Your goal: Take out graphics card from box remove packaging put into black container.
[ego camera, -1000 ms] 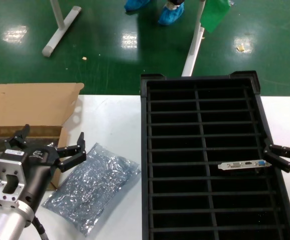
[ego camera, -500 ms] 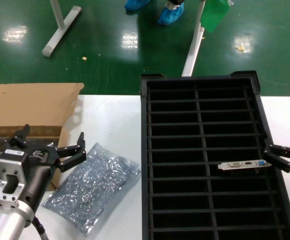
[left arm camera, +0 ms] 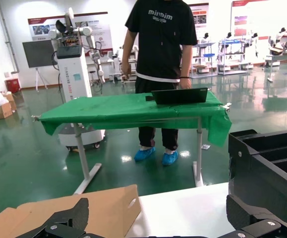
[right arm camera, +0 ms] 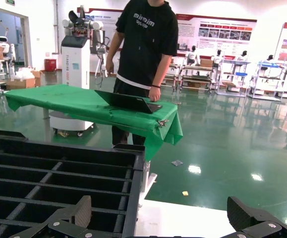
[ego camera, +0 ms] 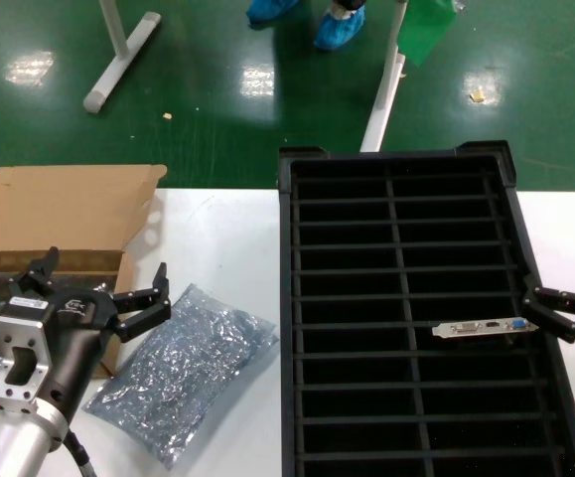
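Graphics card [ego camera: 481, 328] stands already in a slot of the right column of the black container [ego camera: 297, 298]; only its silver bracket with the small blue port shows above the thin walls. My right gripper [ego camera: 553, 312] is at the right wall of the container, just beside the bracket end. Its jaws are spread and I see no grip on the bracket, though one fingertip is very near to it. I judge that the step in hand is to let go and draw back. To do it well, I should keep the jaws wide and pull the right arm away to the side and up, without brushing the bracket, because a touch could tilt the card in its slot. I cannot see how deep the board sits.

My left gripper [ego camera: 98, 298] hovers over the near edge of the box [ego camera: 69, 214], jaws released and holding nothing, the wrist low at the counter [ego camera: 227, 238] side. The packaging [ego camera: 183, 368] lies flat on the counter just beside that gripper, between the box and the container, and it looks flat and empty.
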### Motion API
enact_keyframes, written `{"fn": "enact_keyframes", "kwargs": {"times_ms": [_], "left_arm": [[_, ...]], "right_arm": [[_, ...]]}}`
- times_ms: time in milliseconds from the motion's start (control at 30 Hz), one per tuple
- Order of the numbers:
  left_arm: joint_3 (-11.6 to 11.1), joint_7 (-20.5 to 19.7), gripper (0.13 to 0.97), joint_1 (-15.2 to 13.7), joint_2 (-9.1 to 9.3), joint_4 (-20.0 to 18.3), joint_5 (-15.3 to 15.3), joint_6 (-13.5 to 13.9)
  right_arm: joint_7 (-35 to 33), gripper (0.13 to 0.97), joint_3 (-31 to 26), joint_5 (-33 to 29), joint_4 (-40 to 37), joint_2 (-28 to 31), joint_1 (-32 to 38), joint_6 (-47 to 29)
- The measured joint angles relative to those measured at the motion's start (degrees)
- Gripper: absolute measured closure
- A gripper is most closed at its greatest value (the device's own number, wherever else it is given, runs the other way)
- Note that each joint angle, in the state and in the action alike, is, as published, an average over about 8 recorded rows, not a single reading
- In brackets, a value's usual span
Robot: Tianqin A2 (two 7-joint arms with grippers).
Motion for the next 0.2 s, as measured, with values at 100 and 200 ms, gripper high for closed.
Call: {"fn": "enact_keyframes", "kwargs": {"times_ms": [100, 200], "left_arm": [[0.0, 0.0, 0.132, 0.0, 0.0, 0.0, 0.0, 0.0], [0.0, 0.0, 0.132, 0.0, 0.0, 0.0, 0.0, 0.0]], "right_arm": [[0.0, 0.129, 0.0, 0.0, 0.0, 0.0, 0.0, 0.0], [0.0, 0.129, 0.0, 0.0, 0.0, 0.0, 0.0, 0.0]]}}
